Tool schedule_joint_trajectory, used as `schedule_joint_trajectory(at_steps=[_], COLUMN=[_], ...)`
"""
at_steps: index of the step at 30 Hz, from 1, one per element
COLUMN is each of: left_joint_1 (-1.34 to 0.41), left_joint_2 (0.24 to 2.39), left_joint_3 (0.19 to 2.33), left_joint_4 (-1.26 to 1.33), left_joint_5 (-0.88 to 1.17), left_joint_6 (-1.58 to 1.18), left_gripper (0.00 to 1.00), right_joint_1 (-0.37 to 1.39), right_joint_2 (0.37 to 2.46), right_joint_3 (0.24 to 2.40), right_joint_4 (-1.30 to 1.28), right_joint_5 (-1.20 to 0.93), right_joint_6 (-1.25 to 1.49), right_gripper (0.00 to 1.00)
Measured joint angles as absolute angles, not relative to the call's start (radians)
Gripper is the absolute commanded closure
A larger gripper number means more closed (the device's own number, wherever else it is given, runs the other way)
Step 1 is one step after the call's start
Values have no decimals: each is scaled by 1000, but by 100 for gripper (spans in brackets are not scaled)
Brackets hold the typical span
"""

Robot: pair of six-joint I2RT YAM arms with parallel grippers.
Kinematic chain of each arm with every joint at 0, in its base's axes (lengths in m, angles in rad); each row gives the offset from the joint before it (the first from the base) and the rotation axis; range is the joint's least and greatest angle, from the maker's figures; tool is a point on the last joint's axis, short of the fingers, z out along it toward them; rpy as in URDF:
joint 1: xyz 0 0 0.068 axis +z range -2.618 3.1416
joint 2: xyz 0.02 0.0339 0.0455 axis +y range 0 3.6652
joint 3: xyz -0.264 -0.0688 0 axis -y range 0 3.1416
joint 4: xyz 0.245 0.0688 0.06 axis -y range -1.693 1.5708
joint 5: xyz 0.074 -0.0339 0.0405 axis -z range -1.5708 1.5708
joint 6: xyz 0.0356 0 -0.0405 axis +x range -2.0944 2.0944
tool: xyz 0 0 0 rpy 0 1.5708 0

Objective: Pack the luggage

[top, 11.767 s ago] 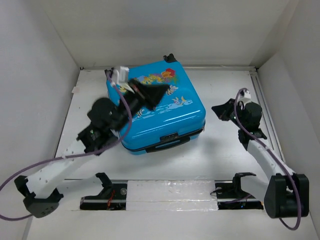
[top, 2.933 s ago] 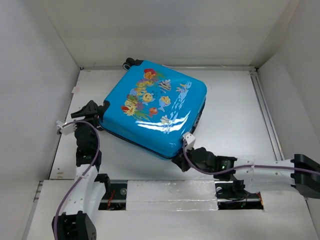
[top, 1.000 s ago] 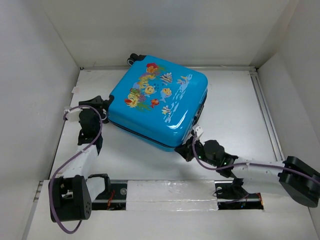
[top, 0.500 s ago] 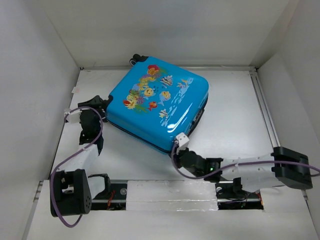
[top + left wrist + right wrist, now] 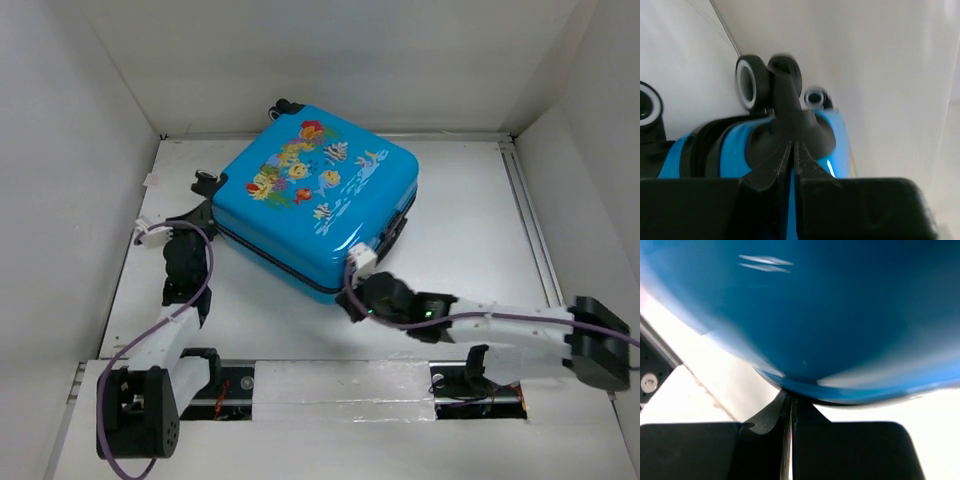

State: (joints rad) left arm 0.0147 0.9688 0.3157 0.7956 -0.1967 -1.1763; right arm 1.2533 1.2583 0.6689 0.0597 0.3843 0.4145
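Two end effectors flank the luggage, which lies closed and flat on the white counter. The left end effector has its fingers pressed together with nothing visible between them, tips at the black wheel housing on the case's corner (the case lies just to its right). The right end effector is likewise closed and empty, with the blue shell's near corner just beyond and above it. Fish-and-coral print covers the lid; any lettering is too small to read.

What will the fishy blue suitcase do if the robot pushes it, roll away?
It would probably slide, not roll: the suitcase lies flat, with its wheels sticking out at one end. It looks glossy and stiff, so it is likely slippery to pinch.
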Motion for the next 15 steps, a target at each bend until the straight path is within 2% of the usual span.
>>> schedule_joint_trajectory(at_steps=[4,8,11,15], left_joint_1=[-157,-374,-400,-399], left_joint_2=[946,946,923,814], left_joint_3=[305,305,305,305], left_joint_4=[770,722,687,629], left_joint_5=[-219,-241,-254,-319], left_joint_6=[-1113,-1065,-1036,-1008], left_gripper=[100,100,100,100], right_joint_1=[966,731,683,717], right_joint_2=[1001,867,821,781], right_joint_3=[599,598,542,419], right_joint_4=[-63,-143,-126,-39], right_joint_5=[176,92,84,86], right_joint_6=[392,366,368,419], right_gripper=[100,100,100,100])
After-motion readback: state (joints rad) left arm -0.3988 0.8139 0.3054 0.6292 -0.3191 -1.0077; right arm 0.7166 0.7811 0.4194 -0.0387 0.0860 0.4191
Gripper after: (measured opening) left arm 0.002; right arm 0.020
